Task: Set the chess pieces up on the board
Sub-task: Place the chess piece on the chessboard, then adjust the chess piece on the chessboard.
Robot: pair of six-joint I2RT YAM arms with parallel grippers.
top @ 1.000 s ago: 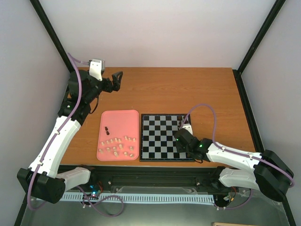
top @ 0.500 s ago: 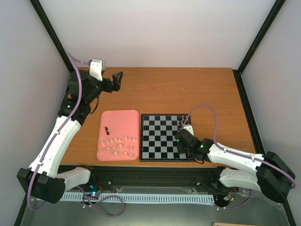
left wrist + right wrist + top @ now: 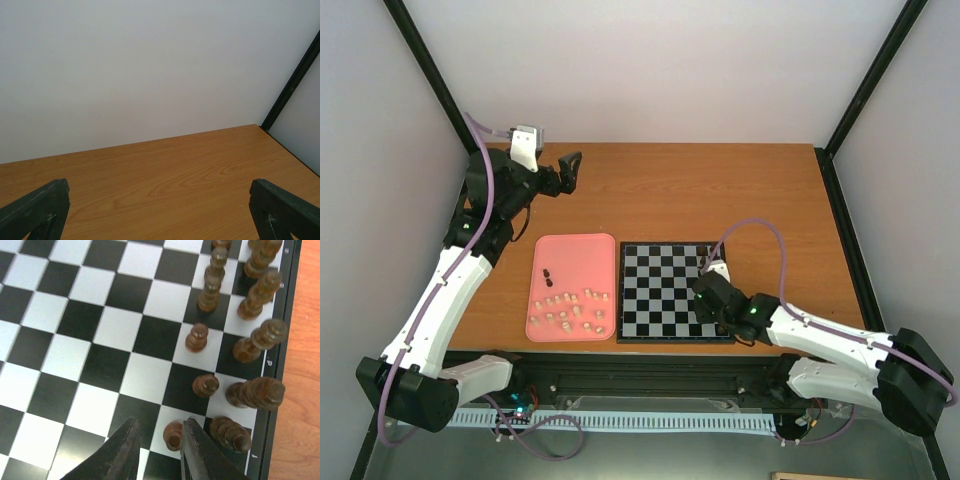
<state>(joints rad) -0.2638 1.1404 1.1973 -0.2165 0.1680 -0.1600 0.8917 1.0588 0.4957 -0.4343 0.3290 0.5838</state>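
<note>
Top external view: the board (image 3: 660, 295) is laid flat on the tabletop (image 3: 720, 190) near the front edge. A pink tray (image 3: 575, 242) is set just beside its left side. Pale pieces (image 3: 570, 312) are scattered over the near half of the tray, and a dark pair (image 3: 547, 274) is placed apart from them, closer to the tray's middle. Whether the pale ones are upright cannot be told at this size.

The right pincer (image 3: 704, 292) is held low over the right part of the board, with the arm stretched across the board's near right corner. From the right wrist, dark pieces (image 3: 255, 392) are seen lined up in two rows along the board's bordered edge. The taller ones are on the outermost squares and the pawns are one square inward, all upright. The nearest pawn (image 3: 173, 435) is stood on a pale square between the fingers (image 3: 117, 455). It is close against one finger, while a clear gap is left to the other, so the pincer is slightly parted and nothing is clamped.

The left pincer (image 3: 568, 168) is raised at the far left of the tabletop, well apart from tray and board. In the left wrist view its fingers (image 3: 35, 210) are spread wide, and only bare wood and the wall are framed between them.
</note>
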